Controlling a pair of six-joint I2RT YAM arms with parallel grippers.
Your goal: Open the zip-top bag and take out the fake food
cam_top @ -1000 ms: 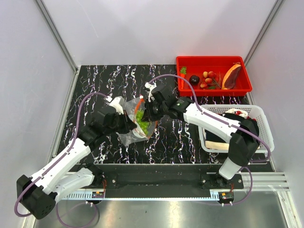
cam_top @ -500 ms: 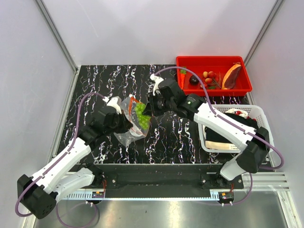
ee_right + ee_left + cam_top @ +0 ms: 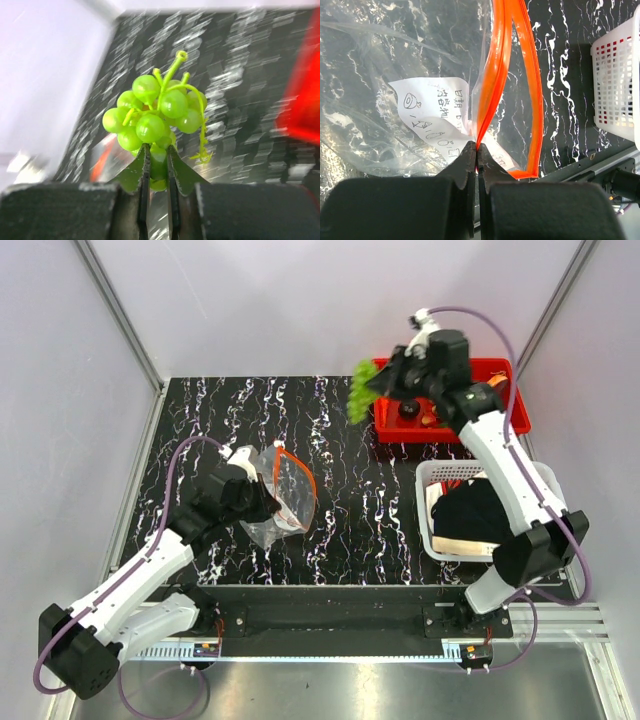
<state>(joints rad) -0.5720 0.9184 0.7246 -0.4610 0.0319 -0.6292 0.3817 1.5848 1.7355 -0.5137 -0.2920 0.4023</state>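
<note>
The zip-top bag (image 3: pixel 285 498) lies at the table's left middle, its orange-red mouth (image 3: pixel 512 75) gaping and its white label (image 3: pixel 427 112) showing through the clear plastic. My left gripper (image 3: pixel 262 502) (image 3: pixel 477 147) is shut on the zip strip partway along one side of the mouth. My right gripper (image 3: pixel 380 388) (image 3: pixel 157 150) hangs high by the left end of the red bin (image 3: pixel 450 432), shut on a piece of fake food, a green grape cluster (image 3: pixel 360 398) (image 3: pixel 155 107). In the bin lie a dark purple piece (image 3: pixel 409 409) and small red tomatoes (image 3: pixel 432 418).
A white mesh basket (image 3: pixel 555 502) (image 3: pixel 620 85) with dark things inside stands at the right, below the red bin. An orange-and-red slice (image 3: pixel 487 400) rests in the bin's right half. Aluminium posts frame the back corners.
My right gripper has pulled the green grape cluster out of the bag and carried it up and right to the red bin. The left gripper kept its hold on the bag.
</note>
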